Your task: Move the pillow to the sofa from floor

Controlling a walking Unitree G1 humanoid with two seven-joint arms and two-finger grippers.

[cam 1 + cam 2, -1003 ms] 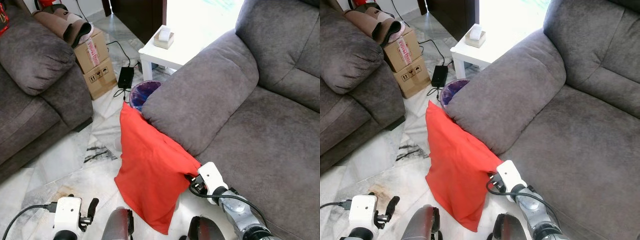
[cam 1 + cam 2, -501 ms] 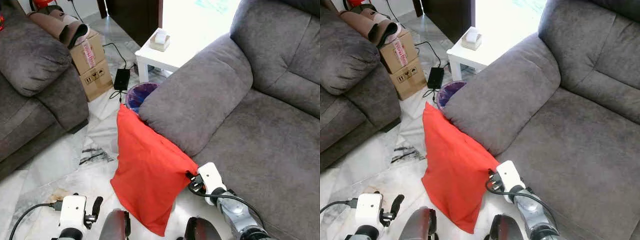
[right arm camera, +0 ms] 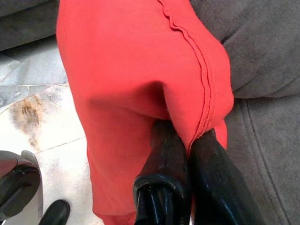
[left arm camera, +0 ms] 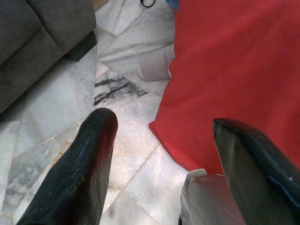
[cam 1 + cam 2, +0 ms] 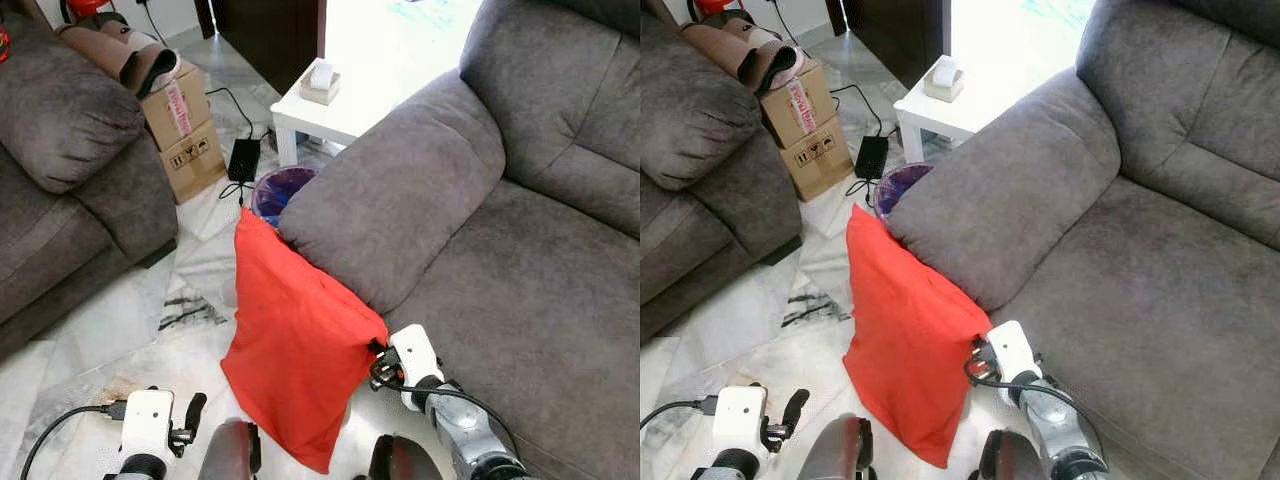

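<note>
The red pillow [image 5: 295,345] stands on end on the marble floor and leans against the armrest [image 5: 400,190] of the grey sofa [image 5: 540,290]. My right gripper [image 3: 187,143] is shut on the pillow's seamed corner next to the sofa's front; from the head it sits at the pillow's right edge [image 5: 378,362]. My left gripper [image 4: 161,154] is open low over the floor, to the left of the pillow's bottom corner and apart from it.
A purple bin [image 5: 282,190] stands behind the pillow, beside a white side table [image 5: 330,105]. Cardboard boxes [image 5: 185,125] and a black power adapter [image 5: 243,157] lie further back. A second grey sofa [image 5: 70,190] bounds the left side.
The right gripper has drawn slightly left with the pillow corner pinched in it. The camera shifted earlier, so the scene sits a little differently in frame.
</note>
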